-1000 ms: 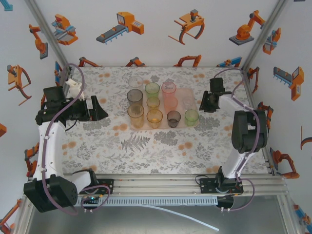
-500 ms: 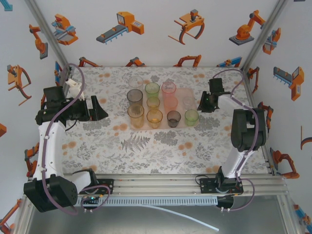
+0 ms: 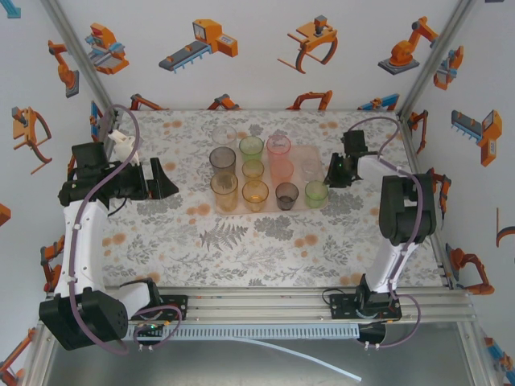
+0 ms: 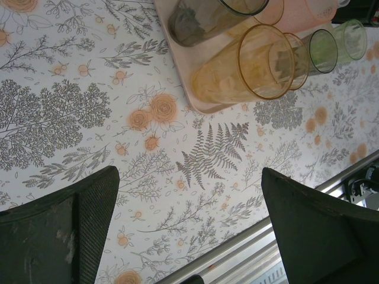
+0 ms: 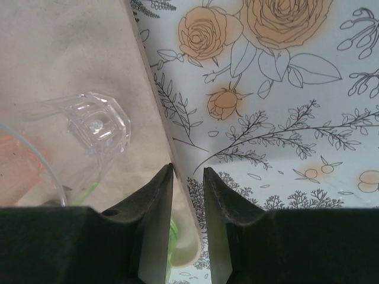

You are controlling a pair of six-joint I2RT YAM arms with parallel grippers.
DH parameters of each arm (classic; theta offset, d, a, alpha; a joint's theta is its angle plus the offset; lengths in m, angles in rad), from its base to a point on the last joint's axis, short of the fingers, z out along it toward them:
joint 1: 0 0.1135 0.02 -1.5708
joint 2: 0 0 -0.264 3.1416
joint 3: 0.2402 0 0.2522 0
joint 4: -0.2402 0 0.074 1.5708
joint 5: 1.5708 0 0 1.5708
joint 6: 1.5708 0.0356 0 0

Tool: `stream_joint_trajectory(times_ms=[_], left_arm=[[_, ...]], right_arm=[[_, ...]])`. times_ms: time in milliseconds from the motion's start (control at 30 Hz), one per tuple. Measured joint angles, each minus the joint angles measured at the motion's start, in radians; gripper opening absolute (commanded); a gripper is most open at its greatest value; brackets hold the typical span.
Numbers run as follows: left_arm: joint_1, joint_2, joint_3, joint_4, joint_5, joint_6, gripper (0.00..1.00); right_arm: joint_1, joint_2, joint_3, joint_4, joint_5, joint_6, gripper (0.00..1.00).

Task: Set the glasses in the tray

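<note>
The pale pink tray (image 3: pixel 300 178) lies mid-table with several glasses standing on it: a tall grey one (image 3: pixel 223 159), a tall orange one (image 3: pixel 224 191), a pink one (image 3: pixel 279 153), a short green one (image 3: pixel 316 193). A clear glass (image 3: pixel 224 135) stands at its back left corner. My right gripper (image 3: pixel 331 173) is at the tray's right edge. In its wrist view the jaws (image 5: pixel 188 171) straddle the tray's rim (image 5: pixel 151 77), narrowly open, with cloth visible beside the right finger. A clear glass (image 5: pixel 95 121) stands just inside. My left gripper (image 3: pixel 157 178) hangs wide open left of the tray, holding nothing.
The left wrist view looks past the fingers at the flowered cloth, the tray's near left corner (image 4: pixel 195 97) with the orange glass (image 4: pixel 246 68) and the table's metal front rail (image 4: pixel 237 248). Bare cloth lies between tray and front edge.
My right gripper has crept left onto the tray's right edge and its jaws have narrowed a little. The left arm and the glasses have not moved.
</note>
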Motion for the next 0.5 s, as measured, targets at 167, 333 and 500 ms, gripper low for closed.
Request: stream_joint_trajectory(times_ms=[167, 333, 500], left_arm=[[0.0, 0.0, 0.0, 0.0, 0.0, 0.0, 0.97], [0.0, 0.0, 0.0, 0.0, 0.0, 0.0, 0.97], [0.0, 0.0, 0.0, 0.0, 0.0, 0.0, 0.97]], right_arm=[[0.0, 0.027, 0.028, -0.006, -0.013, -0.004, 0.25], [0.0, 0.033, 0.034, -0.007, -0.02, -0.007, 0.22], [0.001, 0.036, 0.039, -0.011, -0.027, -0.011, 0.2]])
